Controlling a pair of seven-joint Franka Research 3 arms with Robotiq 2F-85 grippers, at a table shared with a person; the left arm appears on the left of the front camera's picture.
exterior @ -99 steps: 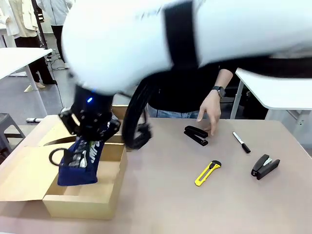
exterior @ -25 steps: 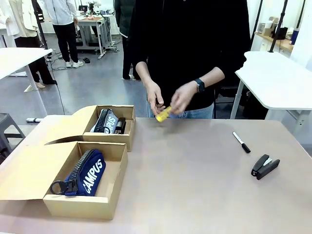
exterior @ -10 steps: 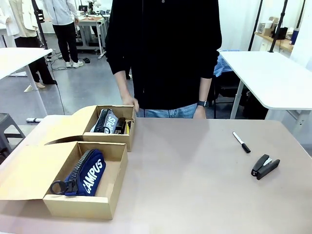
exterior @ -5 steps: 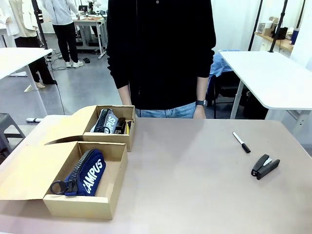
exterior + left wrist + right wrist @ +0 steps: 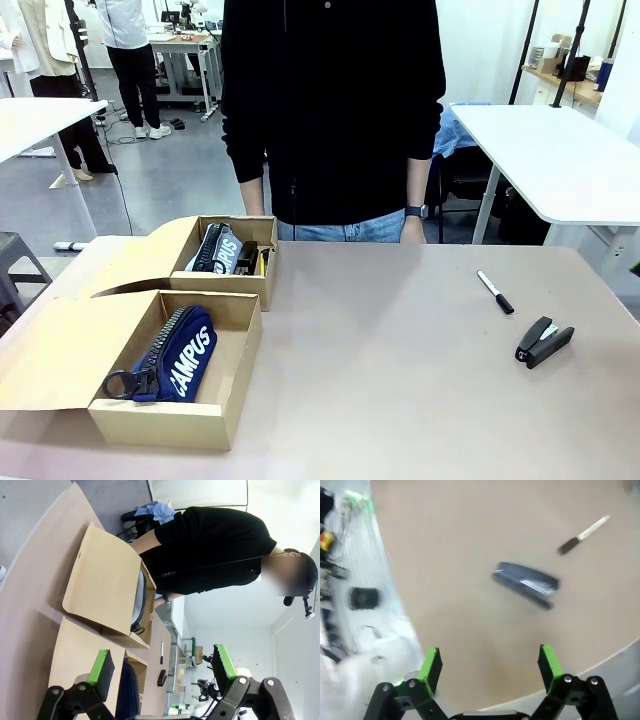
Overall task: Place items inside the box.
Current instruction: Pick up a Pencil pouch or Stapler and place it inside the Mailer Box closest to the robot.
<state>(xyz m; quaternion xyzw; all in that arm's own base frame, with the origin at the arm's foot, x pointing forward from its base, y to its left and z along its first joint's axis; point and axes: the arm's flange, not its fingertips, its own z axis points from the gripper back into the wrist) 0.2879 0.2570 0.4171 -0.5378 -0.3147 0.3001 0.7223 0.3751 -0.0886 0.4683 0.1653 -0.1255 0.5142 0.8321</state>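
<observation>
Table: tan, person beyond.
Lower-left box: navy pouch inside.
Right side: stapler, marker loose.
Left gripper: spread, empty.
Right gripper: spread, empty.

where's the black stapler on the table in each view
Front view: black stapler, right side of the table.
Left wrist view: stapler, small, low centre, on the far tabletop.
Right wrist view: stapler, blurred, just right of centre.
Shared landmark: black marker pen lying beside it.

Two boxes, two pouches, two staplers, one marker
</observation>
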